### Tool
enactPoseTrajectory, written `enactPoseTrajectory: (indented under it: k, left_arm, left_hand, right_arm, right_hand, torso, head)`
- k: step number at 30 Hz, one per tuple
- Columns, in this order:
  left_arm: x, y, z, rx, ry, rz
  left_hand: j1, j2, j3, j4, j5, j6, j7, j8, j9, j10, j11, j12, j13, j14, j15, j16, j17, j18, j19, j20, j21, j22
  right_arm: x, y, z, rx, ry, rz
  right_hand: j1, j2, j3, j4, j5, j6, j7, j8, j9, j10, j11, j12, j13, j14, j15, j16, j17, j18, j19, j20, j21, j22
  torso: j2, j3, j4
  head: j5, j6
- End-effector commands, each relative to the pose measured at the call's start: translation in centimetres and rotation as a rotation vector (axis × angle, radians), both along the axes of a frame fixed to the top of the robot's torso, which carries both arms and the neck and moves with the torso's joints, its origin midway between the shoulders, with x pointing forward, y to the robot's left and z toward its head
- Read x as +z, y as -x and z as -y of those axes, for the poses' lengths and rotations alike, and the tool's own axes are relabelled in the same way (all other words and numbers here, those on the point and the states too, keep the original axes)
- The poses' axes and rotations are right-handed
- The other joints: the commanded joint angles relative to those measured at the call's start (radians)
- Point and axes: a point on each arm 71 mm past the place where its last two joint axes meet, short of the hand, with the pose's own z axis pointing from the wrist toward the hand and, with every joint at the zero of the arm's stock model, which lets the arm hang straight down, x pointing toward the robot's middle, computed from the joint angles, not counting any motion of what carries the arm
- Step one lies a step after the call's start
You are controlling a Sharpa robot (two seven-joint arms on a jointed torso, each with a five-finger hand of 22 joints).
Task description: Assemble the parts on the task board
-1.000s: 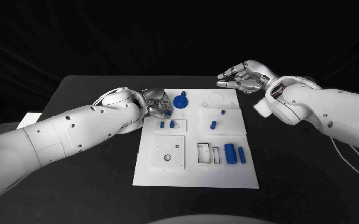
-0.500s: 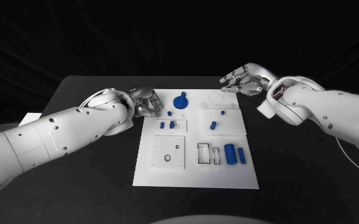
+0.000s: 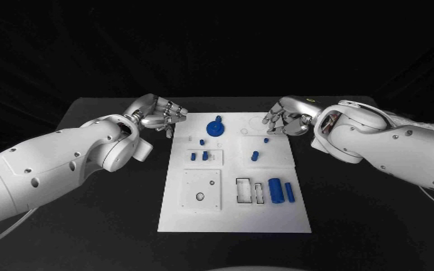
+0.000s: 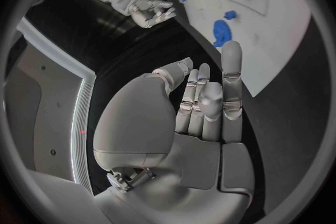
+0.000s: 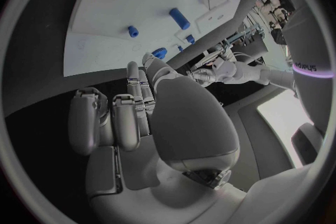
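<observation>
On the black table (image 3: 100, 221) in the head view, one task board (image 3: 235, 211) lay centred, carrying about nine blue parts (image 3: 276, 191). Left hand (image 3: 161, 113) and right hand (image 3: 288, 119) flanked its far corners. Wrist views showed both empty, fingers loosely apart.

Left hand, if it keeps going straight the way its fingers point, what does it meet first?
Probably the blue gear-like part at the task board's far end; the left hand points there, though height is unclear.
</observation>
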Motion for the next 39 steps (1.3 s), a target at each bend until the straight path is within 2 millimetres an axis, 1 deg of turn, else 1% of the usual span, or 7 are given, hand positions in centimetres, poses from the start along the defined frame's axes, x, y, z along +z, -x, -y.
enactPoseTrajectory:
  k: [1, 3, 6, 11, 16, 24, 39]
  left_arm:
    - [0.5, 0.4, -0.5, 0.115, 0.511, -0.134]
    - [0.5, 0.9, -0.5, 0.118, 0.564, -0.154]
    - [0.6, 1.3, -0.5, 0.115, 0.609, -0.173]
    - [0.6, 1.8, -0.4, 0.112, 0.638, -0.183]
    - [0.6, 1.9, -0.6, 0.117, 0.645, -0.182]
    - [0.7, 2.0, -0.7, 0.119, 0.647, -0.180]
    - [0.7, 2.0, -0.8, 0.121, 0.645, -0.185]
  left_hand:
    - [-0.014, 0.000, -0.026, 0.003, -0.003, 0.007, -0.007, 0.007, 0.001, 0.014, -0.006, 0.027, 0.011, -0.012, -0.003, -0.006, -0.014, 0.011, -0.011, -0.002, -0.016, -0.012]
    - [-0.016, 0.003, -0.040, 0.004, -0.002, 0.006, -0.007, 0.009, 0.000, 0.014, -0.007, 0.042, 0.017, -0.016, -0.005, -0.007, -0.020, 0.011, -0.013, -0.003, -0.020, -0.014]
    - [-0.017, 0.006, -0.050, 0.004, -0.002, 0.005, -0.008, 0.012, 0.000, 0.011, -0.008, 0.053, 0.021, -0.020, -0.006, -0.009, -0.027, 0.010, -0.014, -0.004, -0.023, -0.016]
    - [-0.014, 0.009, -0.060, 0.002, -0.001, 0.004, -0.008, 0.014, 0.000, 0.005, -0.009, 0.065, 0.026, -0.027, -0.006, -0.015, -0.041, 0.010, -0.016, -0.004, -0.027, -0.018]
    - [-0.013, 0.010, -0.062, 0.002, -0.001, 0.003, -0.008, 0.015, 0.000, 0.002, -0.009, 0.068, 0.027, -0.029, -0.006, -0.016, -0.046, 0.010, -0.016, -0.004, -0.028, -0.019]
    - [-0.010, 0.011, -0.067, -0.001, -0.001, 0.001, -0.008, 0.016, -0.001, -0.003, -0.009, 0.074, 0.029, -0.032, -0.006, -0.019, -0.052, 0.010, -0.017, -0.004, -0.031, -0.020]
    - [-0.001, 0.014, -0.073, -0.008, 0.000, -0.003, -0.007, 0.017, -0.002, -0.013, -0.008, 0.085, 0.033, -0.036, -0.006, -0.021, -0.059, 0.010, -0.018, -0.004, -0.035, -0.023]
  right_arm:
    - [-0.5, 0.4, -0.6, 0.029, 0.256, 0.091]
    - [-0.6, 0.6, -0.9, 0.034, 0.297, 0.102]
    - [-0.9, 0.7, -1.1, 0.040, 0.339, 0.110]
    - [-1.3, 1.1, -1.6, 0.055, 0.388, 0.111]
    - [-1.5, 1.4, -2.0, 0.067, 0.410, 0.109]
    - [-1.8, 1.4, -2.5, 0.080, 0.419, 0.101]
    - [-3.3, 1.3, -3.3, 0.103, 0.417, 0.064]
  right_hand:
    - [-0.003, -0.016, 0.010, 0.000, -0.015, 0.002, -0.002, -0.006, -0.001, -0.007, 0.002, -0.007, -0.017, 0.061, 0.000, -0.007, 0.044, 0.021, -0.005, 0.008, -0.007, -0.008]
    - [-0.008, -0.023, 0.018, 0.001, -0.027, 0.000, -0.005, -0.007, -0.002, -0.014, 0.002, -0.011, -0.033, 0.060, 0.000, -0.012, 0.036, 0.023, -0.009, 0.009, -0.014, -0.019]
    - [-0.017, -0.032, 0.027, 0.003, -0.041, -0.002, -0.008, -0.007, -0.003, -0.021, 0.002, -0.011, -0.054, 0.058, 0.000, -0.018, 0.026, 0.025, -0.012, 0.010, -0.021, -0.028]
    - [-0.021, -0.037, 0.042, 0.004, -0.044, 0.003, -0.010, -0.006, -0.002, -0.024, -0.001, -0.010, -0.077, 0.057, -0.003, -0.023, 0.019, 0.026, -0.013, 0.008, -0.025, -0.032]
    - [-0.023, -0.040, 0.054, 0.004, -0.045, 0.007, -0.012, -0.005, -0.001, -0.024, -0.002, -0.010, -0.093, 0.057, -0.004, -0.026, 0.016, 0.026, -0.013, 0.007, -0.027, -0.034]
    - [-0.023, -0.037, 0.094, 0.004, -0.068, 0.015, -0.014, -0.005, -0.001, -0.015, -0.004, -0.008, -0.129, 0.058, -0.007, -0.026, 0.015, 0.026, -0.012, 0.004, -0.029, -0.035]
    - [-0.031, -0.017, 0.198, 0.001, -0.126, 0.031, -0.017, -0.005, 0.001, 0.005, -0.007, -0.006, -0.184, 0.060, -0.009, -0.026, 0.016, 0.025, -0.008, 0.001, -0.031, -0.035]
  torso:
    - [0.000, -0.0004, 0.0003]
    - [0.000, -0.0016, 0.0009]
    - [0.000, -0.0025, 0.0021]
    - [0.000, -0.0001, -0.0005]
    - [0.001, -0.0007, -0.0005]
    - [0.000, -0.0005, 0.0017]
    - [0.000, 0.0002, 0.0016]
  head:
    - [-0.014, 0.004]
    - [-0.018, 0.003]
    - [-0.018, 0.002]
    - [-0.015, 0.003]
    - [-0.018, 0.001]
    - [-0.022, -0.002]
    - [-0.016, -0.005]
